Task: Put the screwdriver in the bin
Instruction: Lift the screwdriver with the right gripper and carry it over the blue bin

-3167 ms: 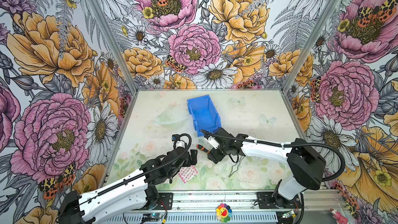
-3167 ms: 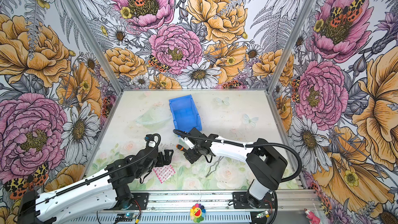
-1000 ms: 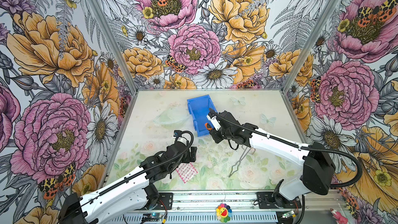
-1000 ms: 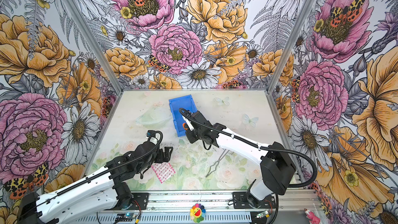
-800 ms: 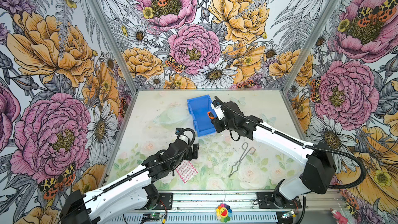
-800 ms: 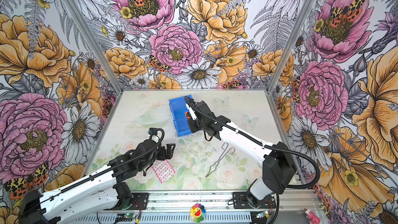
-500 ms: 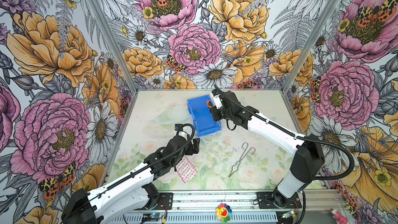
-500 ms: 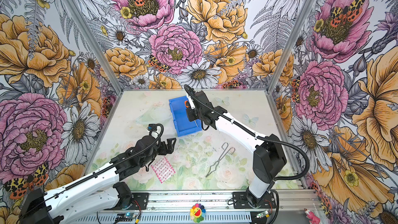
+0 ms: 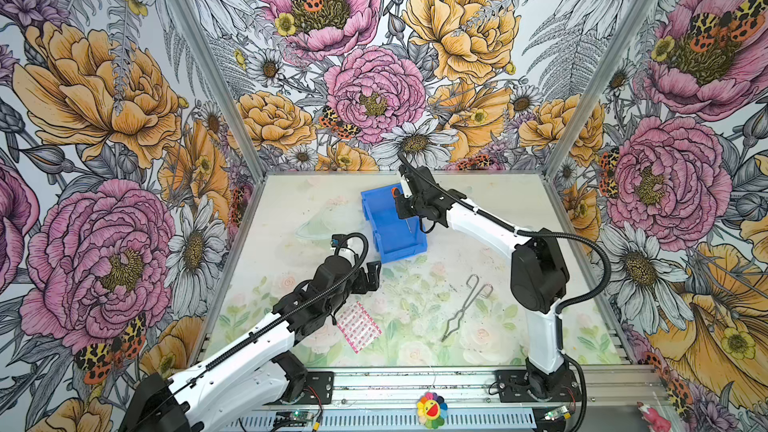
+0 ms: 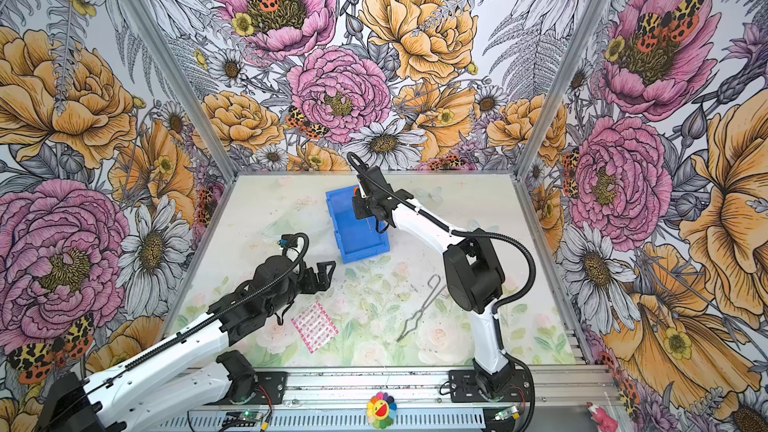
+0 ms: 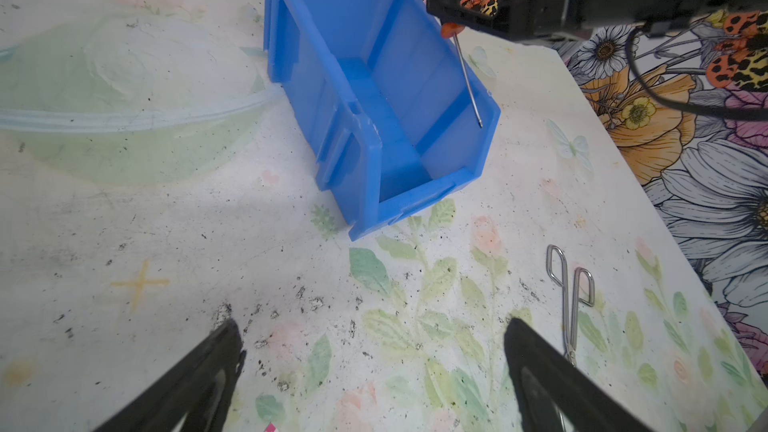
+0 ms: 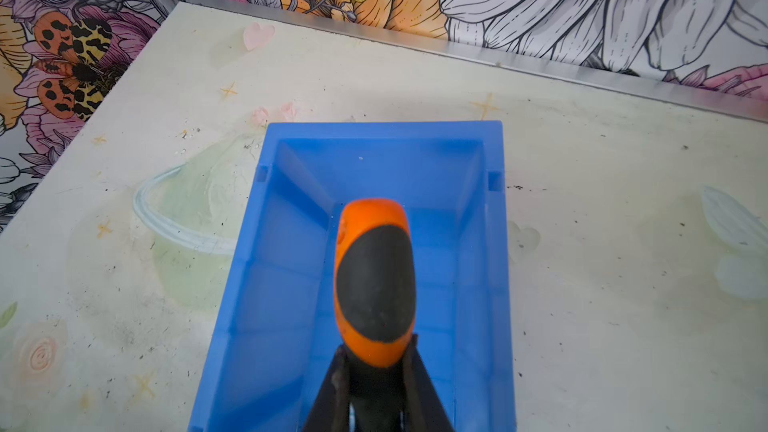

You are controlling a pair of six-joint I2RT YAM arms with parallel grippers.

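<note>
Left wrist view — one bin (image 11: pixel 307 89), one screwdriver (image 11: pixel 468 80), one tongs (image 11: pixel 569 305)

We see our right gripper (image 10: pixel 360 204) clamped on the screwdriver (image 10: pixel 356 190) over the blue bin (image 10: pixel 353 243), shaft pointing down, our left gripper (image 10: pixel 325 273) parted near the bin's low lip, pink packet (image 10: pixel 314 327) and wire tongs (image 10: pixel 419 310) nearer us
</note>
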